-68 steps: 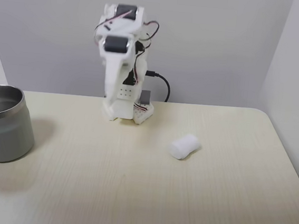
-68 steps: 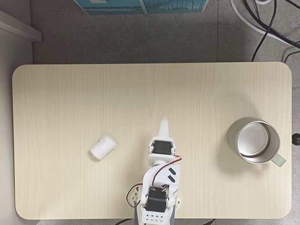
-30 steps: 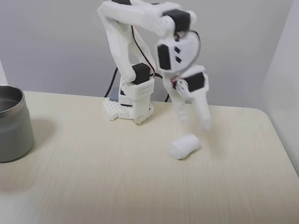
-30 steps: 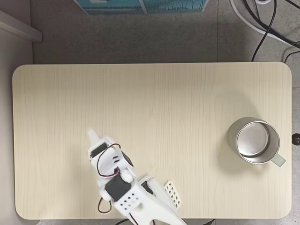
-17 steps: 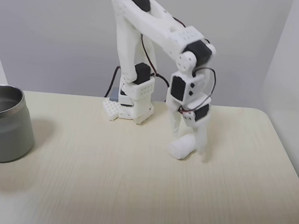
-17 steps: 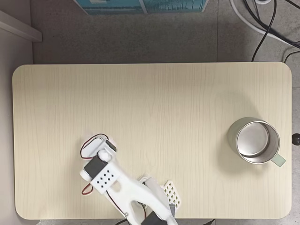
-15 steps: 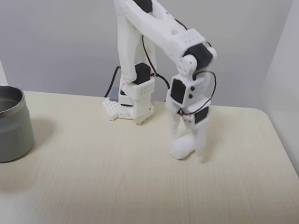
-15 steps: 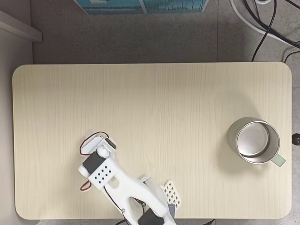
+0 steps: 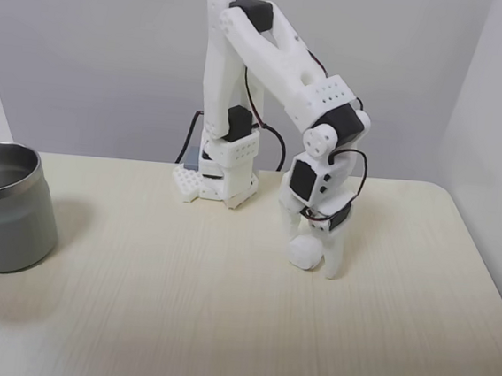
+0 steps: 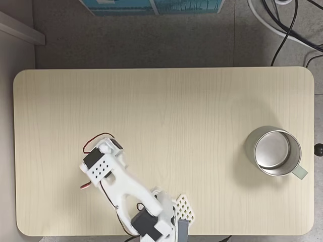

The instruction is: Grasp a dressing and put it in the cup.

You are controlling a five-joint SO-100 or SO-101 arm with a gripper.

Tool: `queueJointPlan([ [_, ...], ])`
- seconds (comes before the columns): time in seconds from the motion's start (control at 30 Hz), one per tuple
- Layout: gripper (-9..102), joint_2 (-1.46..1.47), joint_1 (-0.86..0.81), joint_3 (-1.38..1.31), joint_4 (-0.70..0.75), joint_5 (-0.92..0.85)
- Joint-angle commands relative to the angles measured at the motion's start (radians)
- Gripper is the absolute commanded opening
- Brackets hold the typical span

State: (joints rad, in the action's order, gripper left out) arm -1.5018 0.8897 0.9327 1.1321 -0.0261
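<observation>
Gripper at dressing, table level.
Gripper fingers straddle dressing; clamped or not, cannot tell. Cup far left.

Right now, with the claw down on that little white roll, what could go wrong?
The dressing is soft and round, so it might squirt out from between the gripper fingers as they close. The cup stands at the far side of the table, so a weak grip could drop the roll during the long carry.

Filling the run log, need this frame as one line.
phase: grasp | gripper: down at table, fingers either side of dressing | dressing: on table, not lifted | cup: apart, far side of table, upright
</observation>
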Motion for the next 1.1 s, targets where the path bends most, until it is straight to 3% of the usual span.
queueJointPlan([
  [0.0, 24, 0.009, 0.025, 0.011, -0.014, 0.002],
  [0.43, 0, 0.13, 0.098, -0.064, -0.087, -0.038],
  [0.6, 0, 0.135, 0.084, -0.051, -0.081, -0.02],
  [1.07, 0, 0.729, -0.026, 0.12, 0.29, -0.06],
])
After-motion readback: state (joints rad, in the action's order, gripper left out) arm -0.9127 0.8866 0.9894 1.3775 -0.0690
